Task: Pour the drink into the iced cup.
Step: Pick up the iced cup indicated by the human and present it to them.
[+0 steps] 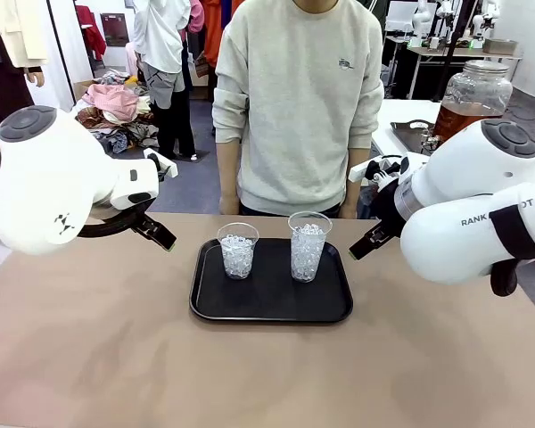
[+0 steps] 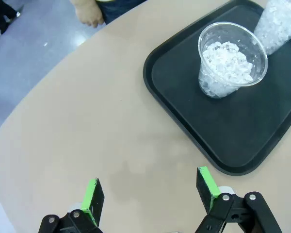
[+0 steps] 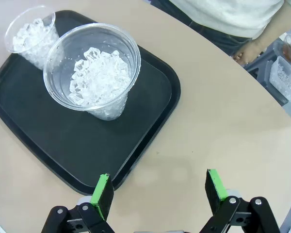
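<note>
The left tool point(image 2: 148, 182) and right tool point(image 3: 158, 178) hover wide open and empty beside the tray point(image 1: 272, 299). On it the shorter cup point(image 1: 238, 251) and taller cup point(image 1: 308, 246), both iced, stand close together, so a hasty pour could splash off the ice or tip the thin plastic. The wrist views look down into the ice. The front view adds the drink point(image 1: 459, 123), in a jar far behind on the right.
</note>
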Motion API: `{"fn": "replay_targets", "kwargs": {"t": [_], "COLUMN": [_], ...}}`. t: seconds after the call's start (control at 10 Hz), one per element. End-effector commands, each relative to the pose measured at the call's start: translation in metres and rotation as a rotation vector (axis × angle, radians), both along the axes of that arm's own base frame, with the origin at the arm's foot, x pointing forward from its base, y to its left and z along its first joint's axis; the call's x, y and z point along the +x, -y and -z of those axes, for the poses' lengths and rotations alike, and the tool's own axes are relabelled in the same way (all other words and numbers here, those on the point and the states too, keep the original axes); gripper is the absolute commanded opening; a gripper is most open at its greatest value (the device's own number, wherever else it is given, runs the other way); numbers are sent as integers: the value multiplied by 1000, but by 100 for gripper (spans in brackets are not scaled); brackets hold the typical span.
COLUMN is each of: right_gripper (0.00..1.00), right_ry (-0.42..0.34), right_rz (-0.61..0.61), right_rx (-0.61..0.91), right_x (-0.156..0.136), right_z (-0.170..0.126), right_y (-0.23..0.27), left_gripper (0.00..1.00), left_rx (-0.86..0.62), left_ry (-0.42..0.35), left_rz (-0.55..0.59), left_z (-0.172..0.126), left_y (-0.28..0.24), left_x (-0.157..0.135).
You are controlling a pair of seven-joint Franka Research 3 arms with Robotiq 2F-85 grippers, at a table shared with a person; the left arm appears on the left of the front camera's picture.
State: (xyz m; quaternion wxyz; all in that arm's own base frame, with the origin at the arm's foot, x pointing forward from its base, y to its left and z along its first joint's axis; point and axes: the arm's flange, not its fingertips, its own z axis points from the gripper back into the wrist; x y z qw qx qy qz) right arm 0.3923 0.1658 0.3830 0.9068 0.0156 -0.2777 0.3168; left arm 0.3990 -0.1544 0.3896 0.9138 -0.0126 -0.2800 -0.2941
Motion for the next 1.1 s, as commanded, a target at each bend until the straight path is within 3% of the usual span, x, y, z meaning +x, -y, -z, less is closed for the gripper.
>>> {"fn": "replay_targets", "kwargs": {"t": [0.0,0.2,0.5,0.7,1.0], "right_gripper": [100,100,100,100,100], "right_ry": [6,-19,-128,-235,-395], "right_rz": [0,-9,7,52,114], "right_rx": [3,14,124,217,389], "right_x": [0,1,2,4,16], "right_z": [-1,-10,-55,-78,-93], "right_y": [0,2,22,41,70], "left_gripper": [100,100,100,100,100], "left_rx": [-8,-5,-130,-209,-353], "left_ry": [7,27,20,-54,-203], "left_rz": [0,14,42,7,-42], "left_z": [0,-13,-57,-78,-84], "left_y": [0,1,-5,-12,-32], "left_x": [1,-2,2,3,14]}}
